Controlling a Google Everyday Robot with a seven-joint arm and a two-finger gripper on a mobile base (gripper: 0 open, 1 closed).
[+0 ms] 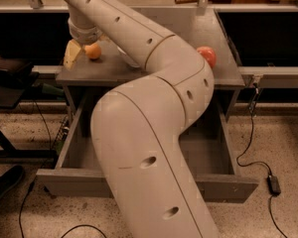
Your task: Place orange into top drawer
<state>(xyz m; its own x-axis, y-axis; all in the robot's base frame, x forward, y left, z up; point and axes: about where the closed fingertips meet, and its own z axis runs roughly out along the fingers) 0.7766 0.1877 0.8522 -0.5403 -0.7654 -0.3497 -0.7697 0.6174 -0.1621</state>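
The orange (93, 51) sits on the grey cabinet top (188, 29) near its left front corner. My gripper (83, 52) is right at the orange, coming down on its left side and touching or nearly touching it. The top drawer (228, 186) is pulled wide open below the cabinet top, with its grey inside showing at the left (82, 148). My arm (149, 133) crosses the middle of the view and hides the drawer's centre and its handle.
A reddish-pink ball (207, 56) lies on the cabinet top to the right, partly behind my arm. Black cables (251, 148) run over the speckled floor at the right. Dark furniture (5, 83) stands at the left.
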